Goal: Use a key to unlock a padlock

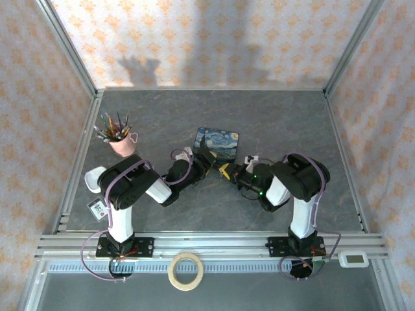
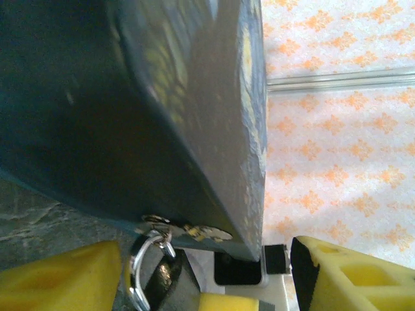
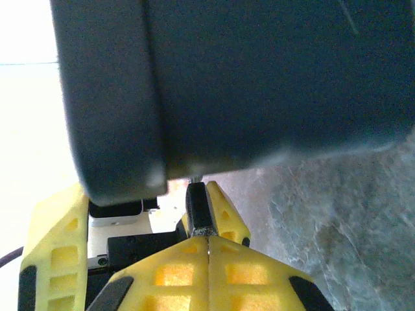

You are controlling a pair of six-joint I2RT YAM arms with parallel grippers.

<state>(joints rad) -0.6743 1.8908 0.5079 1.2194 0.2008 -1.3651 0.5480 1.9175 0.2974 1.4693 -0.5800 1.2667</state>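
Grey worktop [image 1: 292, 129] carries a blue tin [image 1: 218, 144] near its middle, and the padlock [image 2: 162, 285] hangs by its shackle from a clasp on the tin's near side. The left gripper [image 2: 206, 275] is released, jaws wide either side of the padlock. The right gripper [image 3: 207, 249] is clenched, with the padlock's dark body at its tips.

A grey stone-patterned table [image 1: 279, 116] sits inside pale walls [image 1: 207, 39] printed with orange motifs. Near the middle lies a blue rectangular tin [image 1: 218, 144] painted with a swirling starry night. At back left, a pink cup [image 1: 124, 145] holds coloured pencils [image 1: 113, 126]. Nearer on the left are a white dish-like object [image 1: 94, 178] and a small card [image 1: 98, 208]. At the front edge lie a tape roll [image 1: 185, 271] and, far right, a small white display unit [image 1: 355, 259].
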